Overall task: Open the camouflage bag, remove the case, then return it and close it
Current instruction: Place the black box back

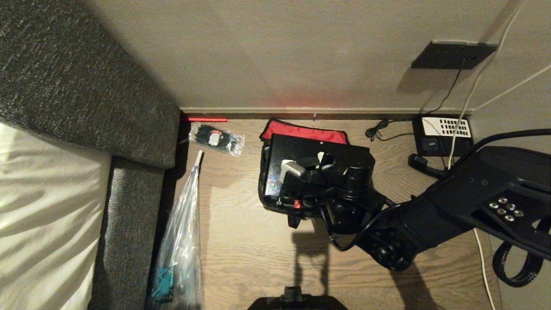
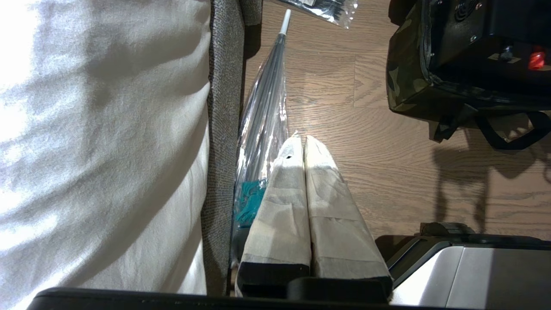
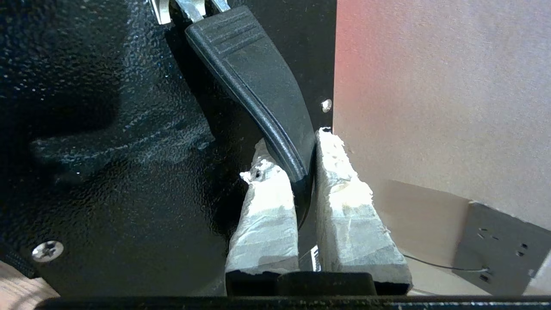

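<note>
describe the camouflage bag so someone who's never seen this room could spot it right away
Look at the wooden floor along the wall, between the grey sofa and the black desk phone. The camouflage bag lies in the middle, open, its red lining facing the wall. Nothing nearby has that lining or holds a black case.

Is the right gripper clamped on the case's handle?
Yes, the right gripper is shut on the black handle of the case.
</note>
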You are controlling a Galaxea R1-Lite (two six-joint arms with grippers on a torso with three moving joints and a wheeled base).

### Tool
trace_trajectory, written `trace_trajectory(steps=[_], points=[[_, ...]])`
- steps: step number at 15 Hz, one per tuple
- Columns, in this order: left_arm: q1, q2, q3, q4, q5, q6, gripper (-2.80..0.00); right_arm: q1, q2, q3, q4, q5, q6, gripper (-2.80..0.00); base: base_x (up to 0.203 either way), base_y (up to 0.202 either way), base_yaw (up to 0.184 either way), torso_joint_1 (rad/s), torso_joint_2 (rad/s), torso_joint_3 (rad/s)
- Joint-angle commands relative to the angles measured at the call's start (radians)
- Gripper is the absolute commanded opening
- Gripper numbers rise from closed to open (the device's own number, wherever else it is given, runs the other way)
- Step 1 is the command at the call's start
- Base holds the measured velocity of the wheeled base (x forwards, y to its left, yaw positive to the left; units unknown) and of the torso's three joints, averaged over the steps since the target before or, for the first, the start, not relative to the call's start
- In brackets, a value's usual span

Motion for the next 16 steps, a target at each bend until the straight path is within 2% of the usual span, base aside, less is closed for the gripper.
trace_trajectory(steps=[1,5,10,16], points=[[0.000,0.000,0.000,0.000,0.000,-0.001,-2.80,-0.008,0.024,-0.011,-0.020,-0.003,-0.010,-2.80,0.000,0.000,0.000,0.000,0.00,0.000],[0.000,0.000,0.000,0.000,0.000,0.001,-2.80,-0.012,0.050,-0.022,-0.066,-0.003,-0.018,-2.80,0.000,0.000,0.000,0.000,0.00,0.000],[0.000,0.000,0.000,0.000,0.000,-0.001,-2.80,-0.011,-0.027,-0.013,0.016,-0.003,-0.023,-2.80,0.000,0.000,0.000,0.000,0.00,0.000],[0.000,0.000,0.000,0.000,0.000,-0.001,-2.80,-0.011,0.022,-0.020,0.017,-0.003,-0.009,-2.80,0.000,0.000,0.000,0.000,0.00,0.000]])
